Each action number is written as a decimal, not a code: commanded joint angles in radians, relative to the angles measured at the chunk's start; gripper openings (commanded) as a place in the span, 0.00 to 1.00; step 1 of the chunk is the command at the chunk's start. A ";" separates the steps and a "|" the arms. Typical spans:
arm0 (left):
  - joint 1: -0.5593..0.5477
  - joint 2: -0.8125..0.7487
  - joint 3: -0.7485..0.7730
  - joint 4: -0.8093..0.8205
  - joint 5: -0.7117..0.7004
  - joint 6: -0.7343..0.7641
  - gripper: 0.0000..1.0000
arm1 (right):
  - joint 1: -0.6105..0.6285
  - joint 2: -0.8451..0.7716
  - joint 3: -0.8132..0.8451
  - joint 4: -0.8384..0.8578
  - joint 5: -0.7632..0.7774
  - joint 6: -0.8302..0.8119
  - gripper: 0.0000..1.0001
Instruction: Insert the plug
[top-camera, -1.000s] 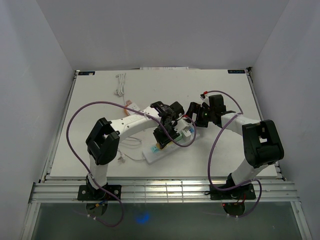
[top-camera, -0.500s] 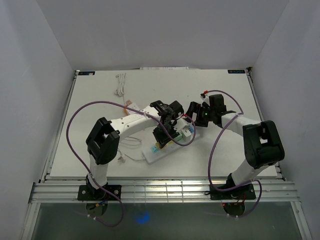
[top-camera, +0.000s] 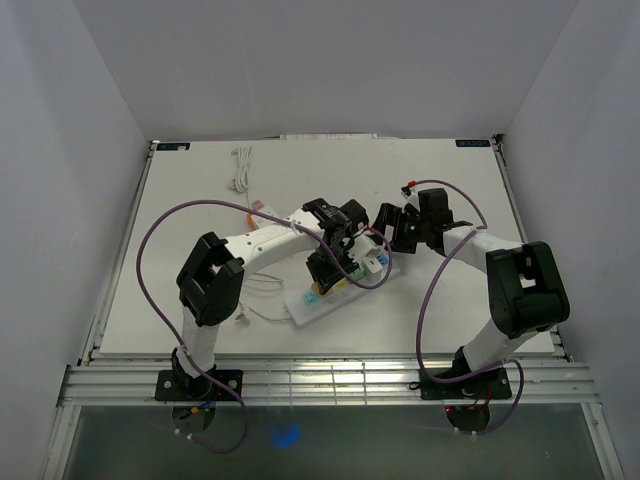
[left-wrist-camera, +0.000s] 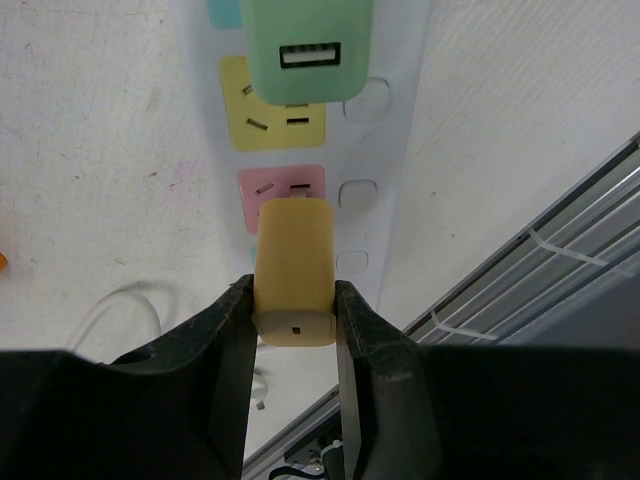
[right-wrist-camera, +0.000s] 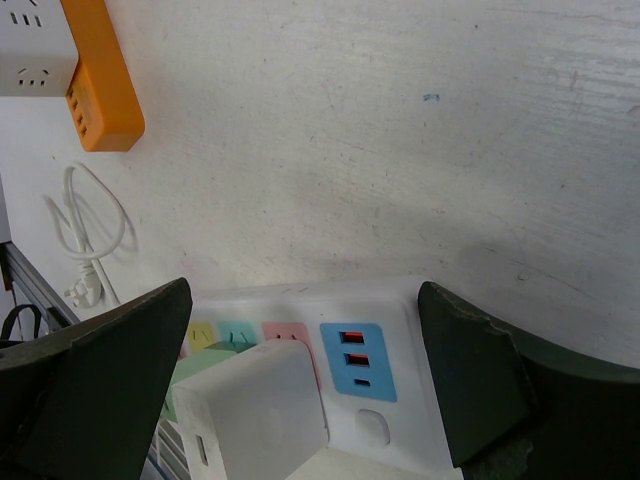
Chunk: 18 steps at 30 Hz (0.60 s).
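As left gripper (left-wrist-camera: 293, 288) has crept along power strip (left-wrist-camera: 397, 140), jaws grip yellow plug (left-wrist-camera: 293, 270), pink socket (left-wrist-camera: 283, 186) just ahead; right gripper (right-wrist-camera: 305, 300) jaws open; insertion pending.

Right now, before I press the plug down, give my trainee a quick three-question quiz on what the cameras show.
1. True or false: the left gripper is shut on the tan plug.
2. Pick one: the right gripper is A) open, B) half shut, C) fully shut.
3. Fill in: in the left wrist view, the plug's tip sits over the ___ socket of the power strip.

Key: 1 true. 2 A. 3 pink; the pink socket shows just beyond the plug's tip.
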<state>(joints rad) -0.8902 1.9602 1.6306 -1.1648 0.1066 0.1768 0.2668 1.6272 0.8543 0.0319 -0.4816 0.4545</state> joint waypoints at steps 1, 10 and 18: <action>0.005 0.031 0.051 -0.001 0.008 -0.002 0.00 | 0.002 -0.036 0.006 -0.004 -0.003 -0.025 1.00; -0.044 0.072 0.078 -0.029 -0.076 -0.037 0.00 | -0.005 -0.040 0.012 -0.029 0.021 -0.030 1.00; -0.090 0.077 0.078 -0.026 -0.199 -0.069 0.00 | -0.009 -0.036 0.011 -0.029 0.020 -0.027 1.00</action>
<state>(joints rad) -0.9688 2.0186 1.7046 -1.2266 -0.0345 0.1249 0.2623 1.6218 0.8543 -0.0002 -0.4660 0.4400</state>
